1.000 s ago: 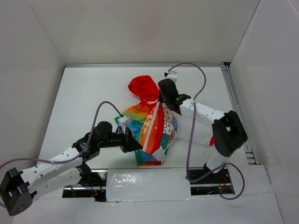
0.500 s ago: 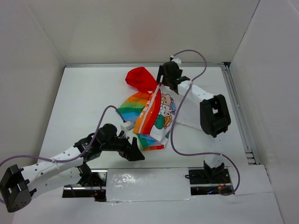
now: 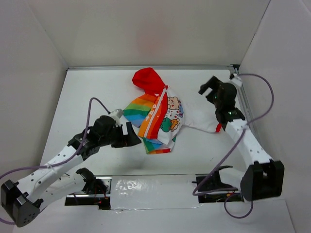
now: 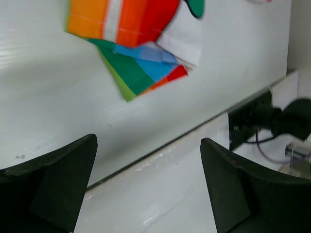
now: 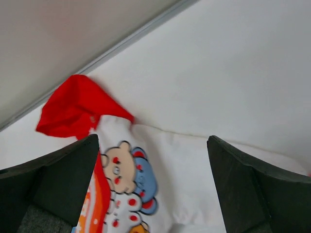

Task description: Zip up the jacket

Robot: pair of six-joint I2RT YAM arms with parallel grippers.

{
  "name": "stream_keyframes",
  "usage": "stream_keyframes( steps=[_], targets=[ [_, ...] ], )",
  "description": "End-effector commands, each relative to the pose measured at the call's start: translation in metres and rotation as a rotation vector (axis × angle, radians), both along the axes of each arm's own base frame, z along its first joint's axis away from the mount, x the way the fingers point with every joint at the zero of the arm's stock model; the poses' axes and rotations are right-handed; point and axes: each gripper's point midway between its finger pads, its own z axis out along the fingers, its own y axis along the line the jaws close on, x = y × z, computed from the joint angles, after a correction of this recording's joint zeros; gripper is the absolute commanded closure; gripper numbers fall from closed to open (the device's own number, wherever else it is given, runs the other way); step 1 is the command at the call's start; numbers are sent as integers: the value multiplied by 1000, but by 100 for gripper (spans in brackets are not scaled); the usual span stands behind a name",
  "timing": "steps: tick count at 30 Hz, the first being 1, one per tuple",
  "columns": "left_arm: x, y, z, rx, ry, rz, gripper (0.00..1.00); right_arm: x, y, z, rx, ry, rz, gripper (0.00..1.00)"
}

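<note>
We find open tabletop (image 3: 87,97) on most sides of the jacket (image 3: 160,114) — only the hood reaches the table's back edge.

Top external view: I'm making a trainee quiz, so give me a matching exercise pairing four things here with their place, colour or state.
Things:
1 hood
2 bear print
3 left gripper
4 right gripper

Descriptions:
A open, off to the hood's right
B red
C printed on white
D open, beside the rainbow stripes

Pairs: 1-B; 2-C; 3-D; 4-A
</note>
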Motion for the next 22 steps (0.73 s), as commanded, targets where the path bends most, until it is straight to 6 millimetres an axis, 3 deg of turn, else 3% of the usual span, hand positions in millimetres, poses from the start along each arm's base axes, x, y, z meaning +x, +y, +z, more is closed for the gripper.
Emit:
stream_keyframes(
  steps=[1, 5, 7, 9, 14, 22],
  targets=[
    [24, 20, 7, 24, 9, 125, 1, -37, -20, -15, 110, -23, -36, 0],
    [58, 43, 23, -10, -67, 185, 1, -82, -46, -34, 108, 30, -175, 0],
    [72, 60, 23, -7, -55, 247, 1, -104, -53, -36, 115, 10, -210, 0],
    [77, 67, 20, -32, -32, 250, 1, -124, -58, -22, 121, -62, -219, 0],
    [72, 73, 19, -47, -80, 233, 1, -148, -62, -12, 152, -132, -241, 0],
    [59, 72, 37, -96, -187, 209, 1, -159, -68, -9, 158, -202, -259, 0]
  ],
)
